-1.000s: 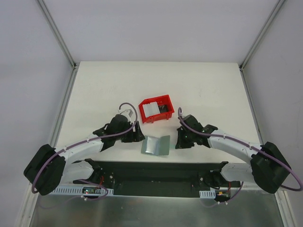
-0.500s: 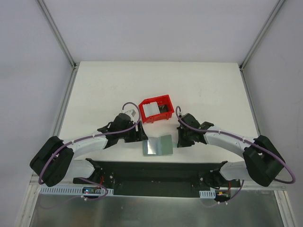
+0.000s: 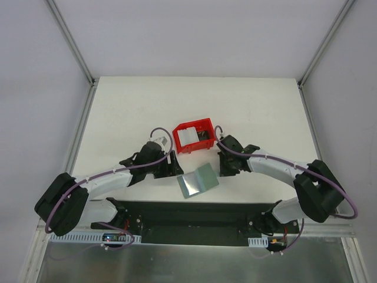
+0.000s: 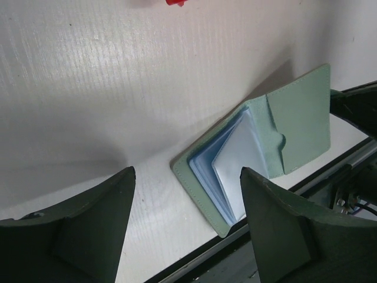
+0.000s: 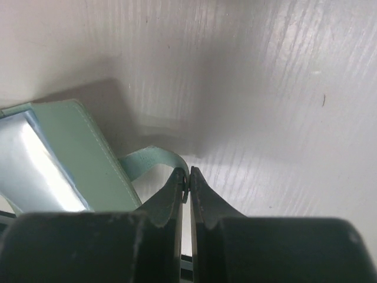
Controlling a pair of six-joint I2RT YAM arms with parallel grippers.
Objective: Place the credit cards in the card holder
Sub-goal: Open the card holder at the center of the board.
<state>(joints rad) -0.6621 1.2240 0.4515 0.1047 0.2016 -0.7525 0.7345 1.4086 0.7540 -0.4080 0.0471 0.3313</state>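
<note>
The wallet (image 3: 198, 180) lies open on the table (image 3: 147, 106) near its front edge, between the two grippers, pockets facing up. The right gripper (image 5: 188, 174) is pinched tight on the wallet's strap (image 5: 150, 160), while the left gripper (image 4: 185, 177) hangs wide apart and empty at the wallet's left side. A pale card (image 3: 184, 137) lies in the red bin (image 3: 203, 125) just behind.

White surface (image 3: 118, 118), two items on it: red bin (image 3: 199, 145) mid-surface, and just in front of it the card holder (image 3: 198, 181), lying open by the near edge.
</note>
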